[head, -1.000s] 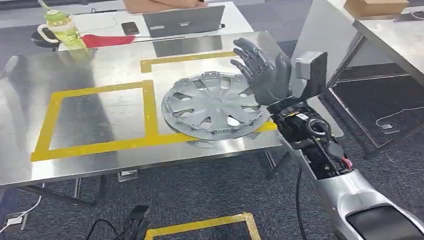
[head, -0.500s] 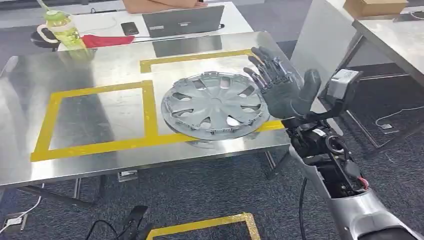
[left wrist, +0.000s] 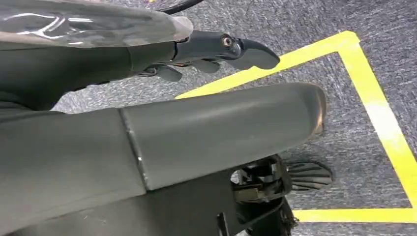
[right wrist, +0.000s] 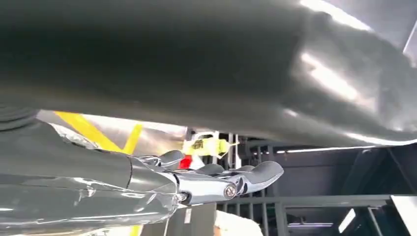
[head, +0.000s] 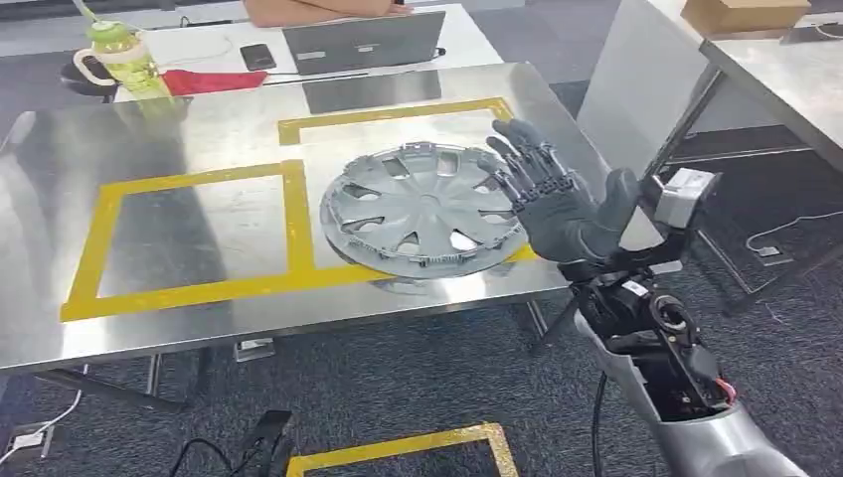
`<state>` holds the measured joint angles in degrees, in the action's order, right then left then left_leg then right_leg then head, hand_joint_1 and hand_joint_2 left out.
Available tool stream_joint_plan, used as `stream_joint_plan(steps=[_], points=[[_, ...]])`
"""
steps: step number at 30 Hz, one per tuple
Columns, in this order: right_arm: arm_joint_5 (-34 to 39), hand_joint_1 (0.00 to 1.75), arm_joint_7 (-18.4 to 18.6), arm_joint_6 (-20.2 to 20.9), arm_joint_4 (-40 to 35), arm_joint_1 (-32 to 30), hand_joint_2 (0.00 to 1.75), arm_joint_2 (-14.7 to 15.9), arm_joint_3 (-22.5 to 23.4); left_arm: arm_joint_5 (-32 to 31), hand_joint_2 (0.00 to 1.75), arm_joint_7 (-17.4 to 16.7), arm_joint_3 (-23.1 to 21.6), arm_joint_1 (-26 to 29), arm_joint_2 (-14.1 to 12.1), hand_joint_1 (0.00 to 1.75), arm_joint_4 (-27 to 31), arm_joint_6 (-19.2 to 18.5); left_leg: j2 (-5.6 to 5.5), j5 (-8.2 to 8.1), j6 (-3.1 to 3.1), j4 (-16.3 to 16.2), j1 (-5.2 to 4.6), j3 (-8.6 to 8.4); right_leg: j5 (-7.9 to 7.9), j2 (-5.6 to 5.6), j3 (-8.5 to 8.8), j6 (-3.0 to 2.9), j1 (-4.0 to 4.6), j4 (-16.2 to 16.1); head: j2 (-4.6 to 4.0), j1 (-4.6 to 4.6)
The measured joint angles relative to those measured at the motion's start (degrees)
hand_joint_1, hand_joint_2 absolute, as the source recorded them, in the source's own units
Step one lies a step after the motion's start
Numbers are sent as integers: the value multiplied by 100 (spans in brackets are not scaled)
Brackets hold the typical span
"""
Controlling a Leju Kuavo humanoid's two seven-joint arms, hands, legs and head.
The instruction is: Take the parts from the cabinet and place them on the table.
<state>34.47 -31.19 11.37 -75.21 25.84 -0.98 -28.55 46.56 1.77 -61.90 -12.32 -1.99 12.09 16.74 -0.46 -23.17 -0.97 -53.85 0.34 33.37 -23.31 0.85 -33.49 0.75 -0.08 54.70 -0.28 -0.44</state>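
A grey plastic hubcap [head: 422, 209] lies flat on the steel table [head: 199, 318], inside the right yellow-taped square, its near rim over the tape line. My right hand [head: 562, 204] hovers just off the hubcap's right rim, above the table's right edge. Its fingers are spread, its palm is turned toward me and it holds nothing. The right wrist view shows the same hand [right wrist: 196, 98] with straight fingers [right wrist: 236, 179]. My left hand [left wrist: 147, 98] hangs over the carpet, fingers [left wrist: 231, 49] extended and holding nothing.
A laptop [head: 363, 42], a phone [head: 258, 55], a red cloth [head: 214, 79] and a green bottle [head: 124, 55] sit at the table's far side, where a person [head: 318, 8] is. A second table [head: 785, 70] stands at the right. Yellow tape [head: 408, 447] marks the floor.
My right hand has drawn back from above the hubcap's far right rim toward me and to the right, off the part. The hubcap has not moved.
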Motion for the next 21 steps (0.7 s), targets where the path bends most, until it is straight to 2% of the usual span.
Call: stream_joint_plan(steps=[21], points=[[0, 0, 37, 2, -107, -91, 0, 35, 0, -17, 0, -39, 0, 4, 9, 0, 0, 13, 0, 0, 0, 0, 0, 0, 0, 0, 0, 0, 0, 0, 0, -2]])
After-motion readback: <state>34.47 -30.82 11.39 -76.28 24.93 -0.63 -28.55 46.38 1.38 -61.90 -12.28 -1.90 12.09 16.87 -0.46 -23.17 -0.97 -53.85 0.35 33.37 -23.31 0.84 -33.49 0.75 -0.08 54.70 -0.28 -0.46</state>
